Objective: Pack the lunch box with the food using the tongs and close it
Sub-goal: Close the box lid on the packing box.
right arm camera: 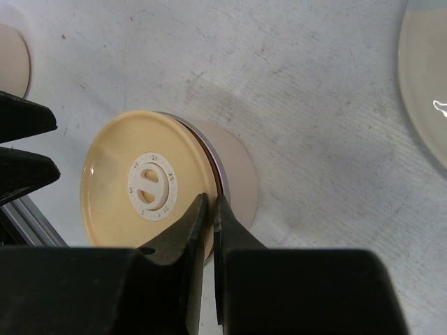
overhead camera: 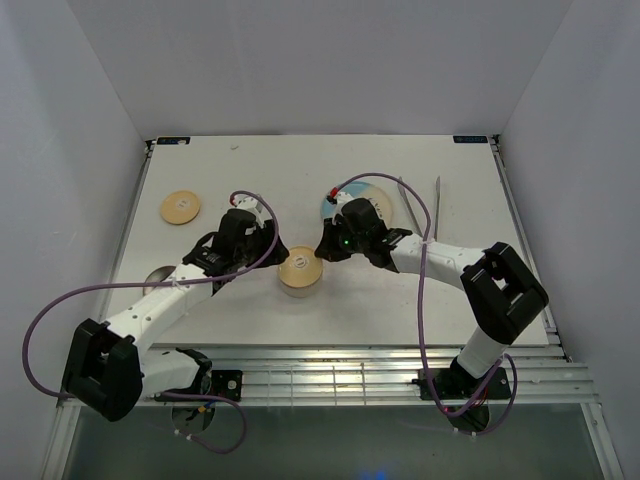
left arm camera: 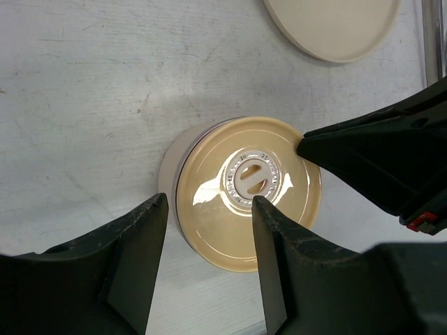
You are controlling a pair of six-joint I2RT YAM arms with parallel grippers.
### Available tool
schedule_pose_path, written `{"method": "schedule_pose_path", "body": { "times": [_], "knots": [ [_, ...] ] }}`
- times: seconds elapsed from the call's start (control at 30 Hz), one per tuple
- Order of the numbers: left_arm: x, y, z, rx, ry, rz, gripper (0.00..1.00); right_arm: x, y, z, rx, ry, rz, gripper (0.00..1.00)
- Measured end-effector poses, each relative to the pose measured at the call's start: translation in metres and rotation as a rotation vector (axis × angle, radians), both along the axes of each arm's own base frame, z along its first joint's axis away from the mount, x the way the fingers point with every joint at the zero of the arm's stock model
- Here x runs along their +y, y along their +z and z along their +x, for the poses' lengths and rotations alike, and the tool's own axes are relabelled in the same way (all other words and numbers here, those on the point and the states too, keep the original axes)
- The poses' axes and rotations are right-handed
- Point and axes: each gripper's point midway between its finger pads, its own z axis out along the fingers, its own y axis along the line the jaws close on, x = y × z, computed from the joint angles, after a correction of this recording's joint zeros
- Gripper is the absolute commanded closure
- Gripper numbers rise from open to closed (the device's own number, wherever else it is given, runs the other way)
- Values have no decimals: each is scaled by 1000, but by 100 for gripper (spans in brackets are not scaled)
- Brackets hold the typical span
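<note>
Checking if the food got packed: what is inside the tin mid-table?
Only its round pale lid with a white centre disc shows, lying on the tin. Whatever is inside is covered and cannot be seen.

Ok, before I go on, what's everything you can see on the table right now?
lidded tin: one, cream with a glossy tan lid, table centre, between the two pincers
loose lid: one, tan, far left of the table
plate: one, part cream, part light blue, behind the right arm, mostly hidden
tongs: one pair, silver-grey, just right of the plate
shiny round thing: one, grey, under the left arm, too hidden to name
food: none in view
table: one, white
left pincer: black, open, at the lidded tin's left side
right pincer: black, shut, tips at the lid's rim
</note>
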Motion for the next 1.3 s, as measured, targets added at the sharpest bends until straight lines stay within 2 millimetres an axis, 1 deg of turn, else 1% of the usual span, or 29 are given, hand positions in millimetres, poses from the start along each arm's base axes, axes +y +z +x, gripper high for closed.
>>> {"method": "schedule_pose_path", "body": {
  "times": [0.03,0.1,0.13,0.17,0.27,0.33,0.4,0.47,0.5,0.53,0.6,0.63,0.7,0.73,0.8,0.87,0.9,1.0,1.03,1.1,1.3],
  "knots": [
    [1,0,-1,-1,0,-1,38,0,0,0,-2,0,-2,88],
    [1,0,-3,-3,0,-2,38,0,-1,1,-2,1,-3,75],
    [2,0,-3,-4,1,-2,39,0,-1,1,-2,2,-5,64],
    [2,0,-3,-3,1,-3,39,0,-3,2,-2,3,-7,61],
    [2,-2,-5,0,2,-4,39,0,-5,2,-9,10,-17,54],
    [3,-2,-6,0,1,-5,39,-1,-4,3,-14,7,-20,51],
    [3,0,-6,-4,0,-8,40,-4,-5,3,-15,4,-33,51],
    [2,1,-6,-7,-1,-11,41,-8,-3,2,-19,4,-55,57],
    [2,0,-6,-8,-2,-12,40,-11,1,1,-26,4,-61,62],
    [2,-1,-6,-10,-3,-14,40,-12,7,1,-36,5,-62,71],
    [3,-6,-8,-5,-4,-13,41,-15,21,0,-56,2,-64,77],
    [3,-9,-10,0,-4,-10,41,-14,29,1,-72,3,-63,81],
    [5,-15,-12,11,-1,-7,43,-7,44,2,-103,16,-57,87],
    [5,-17,-12,12,0,-7,43,-2,49,2,-117,27,-52,92],
    [5,-20,-12,17,5,-9,44,5,53,-2,-130,47,-48,92],
    [7,-24,-12,18,16,-4,44,10,47,-6,-121,64,-56,92],
    [8,-27,-12,21,22,0,44,13,39,-9,-108,74,-66,92],
    [9,-37,-11,32,35,11,44,14,5,-19,-49,95,-117,92],
    [10,-44,-11,47,40,19,44,13,-6,-22,-25,97,-130,92],
    [9,-50,-8,57,53,14,44,19,-7,-23,-24,98,-105,92],
    [11,-48,-2,39,100,12,44,21,-7,-25,-21,97,-106,92]
  ]
}}
